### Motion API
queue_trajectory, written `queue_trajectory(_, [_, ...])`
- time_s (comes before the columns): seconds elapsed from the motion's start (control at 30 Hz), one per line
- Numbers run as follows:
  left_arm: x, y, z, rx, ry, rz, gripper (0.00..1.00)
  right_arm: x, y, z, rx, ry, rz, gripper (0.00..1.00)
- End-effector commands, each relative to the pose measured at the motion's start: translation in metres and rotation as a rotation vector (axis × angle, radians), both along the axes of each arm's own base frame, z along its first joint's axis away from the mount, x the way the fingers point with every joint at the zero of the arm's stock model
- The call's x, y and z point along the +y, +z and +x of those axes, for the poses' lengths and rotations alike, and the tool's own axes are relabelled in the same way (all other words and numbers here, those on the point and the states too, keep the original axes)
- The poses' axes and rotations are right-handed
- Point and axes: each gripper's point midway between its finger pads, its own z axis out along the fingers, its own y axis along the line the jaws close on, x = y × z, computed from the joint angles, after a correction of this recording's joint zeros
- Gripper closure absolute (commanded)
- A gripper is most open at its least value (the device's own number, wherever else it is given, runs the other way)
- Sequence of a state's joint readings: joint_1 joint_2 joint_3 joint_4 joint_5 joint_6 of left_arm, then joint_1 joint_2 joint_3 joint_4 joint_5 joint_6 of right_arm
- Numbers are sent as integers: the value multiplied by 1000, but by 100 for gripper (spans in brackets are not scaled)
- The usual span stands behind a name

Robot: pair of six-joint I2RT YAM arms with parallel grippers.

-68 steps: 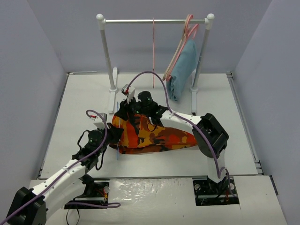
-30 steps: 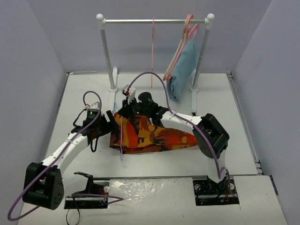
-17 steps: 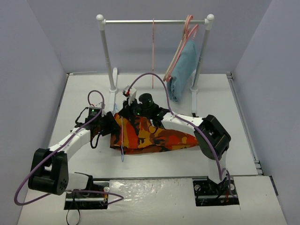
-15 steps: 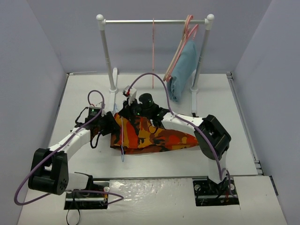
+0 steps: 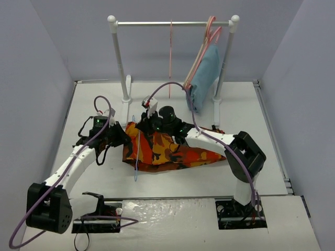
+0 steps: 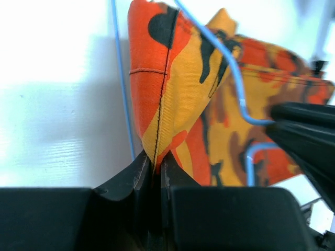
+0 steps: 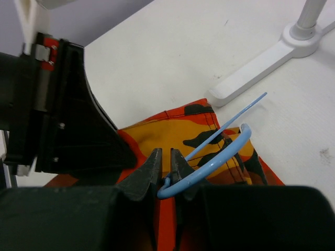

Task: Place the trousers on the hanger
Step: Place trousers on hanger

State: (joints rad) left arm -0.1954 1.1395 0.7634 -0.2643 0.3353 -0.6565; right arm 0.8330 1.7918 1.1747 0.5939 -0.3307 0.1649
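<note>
**Grip state.** Left gripper (image 6: pixel 156 166): jaws closed tight on a folded seam edge of the trousers (image 6: pixel 175 89). The cloth stands up as a ridge straight ahead of the tips. Right gripper (image 7: pixel 166 177): jaws pinched narrow on the hanger (image 7: pixel 222 152), gripping the wire at a bend. The curved part and a straight wire end run out ahead-right of the tips.

**Task items.** Both sets of jaws sit close together at the same end of the trousers. The rest of the cloth lies on the counter (image 5: pixel 94 99), trailing off to the right of the right jaws. One hanger wire runs just left of the left jaws. Another crosses over the cloth btwn the two grippers.

**Obstructions.**
- Right gripper's black finger is just right of the left jaws.
- Garment rack (image 5: pixel 172 23) stands beyond both jaws, w/ one rack foot (image 7: pixel 251 76) near, ahead of the right jaws.
- On the rail, far right of the jaws: pink hangers (image 5: pixel 209 29) and a light-blue garment (image 5: pixel 205 76).
- Mid-rail: a thin red hanging item (image 5: pixel 170 52), type unclear.
- A purple cable (image 5: pixel 167 82) arcs above the right gripper.

**Clearance.** Open counter lies left of the left jaws up to the side wall (image 5: pixel 36 78). There is a bare strip behind the jaws toward the arm bases. Walls close in the left, right and far edges.
</note>
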Motion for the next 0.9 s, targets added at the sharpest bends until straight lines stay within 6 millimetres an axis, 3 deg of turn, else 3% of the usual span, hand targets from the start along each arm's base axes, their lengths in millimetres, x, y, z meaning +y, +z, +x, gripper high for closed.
queue_trajectory(0.0, [6, 90, 16, -232, 13, 8, 100, -17, 50, -1, -79, -68, 80, 100])
queue_trajectory(0.23, [3, 141, 17, -275, -9, -5, 100, -24, 31, -14, -50, -4, 53, 100])
queue_trajectory(0.43, [-10, 185, 22, -332, -45, -72, 100, -21, 18, -13, -38, 2, 50, 100])
queue_trajectory(0.53, [-14, 196, 20, -347, -54, -103, 100, -18, 17, -8, -38, -14, 64, 100])
queue_trajectory(0.7, [-5, 205, 15, -365, -41, -54, 100, -19, 13, -7, -44, -2, 41, 100])
queue_trajectory(0.87, [3, 201, 13, -362, -15, -12, 100, -27, 9, -6, -48, -1, 17, 100])
